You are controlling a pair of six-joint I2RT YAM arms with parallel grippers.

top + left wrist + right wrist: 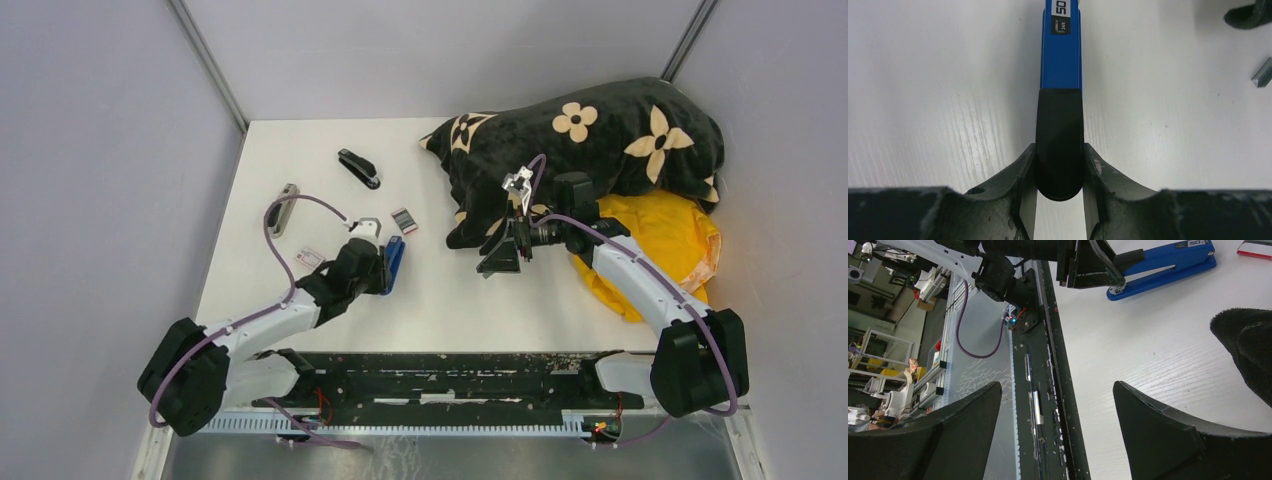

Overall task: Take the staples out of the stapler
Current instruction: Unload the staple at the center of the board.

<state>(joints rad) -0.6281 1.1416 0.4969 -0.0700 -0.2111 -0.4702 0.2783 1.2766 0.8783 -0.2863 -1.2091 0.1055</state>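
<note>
Fingers (1024, 172) of my left gripper (1059, 167) pinch the black front end of the blue stapler (1060, 60), one finger on each side. My left arm stretches low and forward over the white table (923, 100). The stapler rests on the table. Its long side runs straight away from the fingers, so its back end is the far end. A short grey strip of staples (1262, 72) lies on the table, off to the right of these fingers and apart from the stapler. My right arm bends in toward the middle. My right gripper (1057, 390) hangs above the table with its fingers spread wide and nothing between them. A corner of a black blanket (1248, 350) sits just right of those fingers.
</note>
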